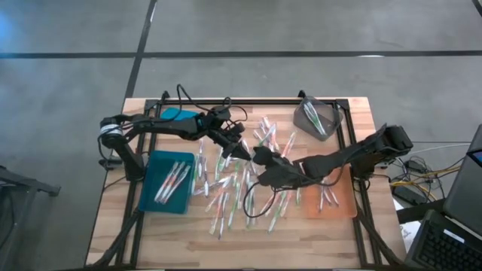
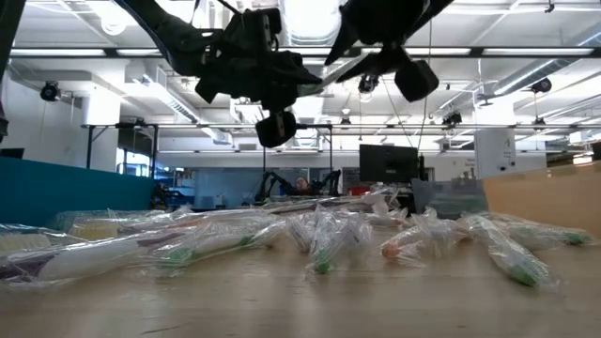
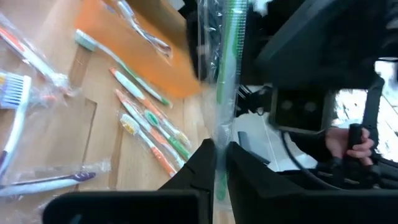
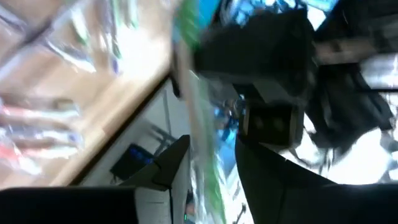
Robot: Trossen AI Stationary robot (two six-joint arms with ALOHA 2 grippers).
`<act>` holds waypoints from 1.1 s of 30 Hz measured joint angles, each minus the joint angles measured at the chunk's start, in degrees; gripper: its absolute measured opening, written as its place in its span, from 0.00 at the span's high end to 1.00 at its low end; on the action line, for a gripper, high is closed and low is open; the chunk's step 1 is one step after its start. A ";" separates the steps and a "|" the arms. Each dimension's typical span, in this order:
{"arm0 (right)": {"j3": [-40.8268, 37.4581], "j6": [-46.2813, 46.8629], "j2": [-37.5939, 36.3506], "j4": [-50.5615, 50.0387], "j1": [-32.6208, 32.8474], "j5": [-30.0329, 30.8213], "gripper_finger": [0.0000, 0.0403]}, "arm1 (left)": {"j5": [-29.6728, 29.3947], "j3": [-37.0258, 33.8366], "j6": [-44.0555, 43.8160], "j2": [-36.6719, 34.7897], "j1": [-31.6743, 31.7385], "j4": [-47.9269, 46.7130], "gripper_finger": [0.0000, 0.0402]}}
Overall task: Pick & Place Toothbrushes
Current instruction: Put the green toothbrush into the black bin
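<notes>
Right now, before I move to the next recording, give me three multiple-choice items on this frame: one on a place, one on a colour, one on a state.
1. In the high view, the teal tray lies on which part of the table?
A. left side
B. right side
C. centre

2. What colour is the handle of the wrapped toothbrush at the left gripper?
A. orange
B. purple
C. green

3. What is the left gripper's state?
A. open and empty
B. shut on the wrapped toothbrush
C. out of view

Answers:
1. A: the tray sits beside the left arm's base.
2. C: the left wrist view shows a green handle inside clear wrap.
3. B: its fingers pinch the wrap, held above mid-table, with the right gripper close by.
</notes>
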 joint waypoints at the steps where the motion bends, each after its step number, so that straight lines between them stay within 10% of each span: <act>1: 0.00 0.84 -0.47 -0.33 0.29 1.07 0.68 | -0.34 0.00 0.23 0.00 0.10 0.08 0.93; 20: 0.00 71.24 -15.20 -38.99 6.23 2.27 0.79 | -8.83 0.03 4.81 -0.02 1.71 0.83 0.93; 33: -2.95 111.24 -22.15 -53.79 6.32 -14.08 0.87 | -16.31 0.03 12.10 -0.02 1.80 3.33 0.93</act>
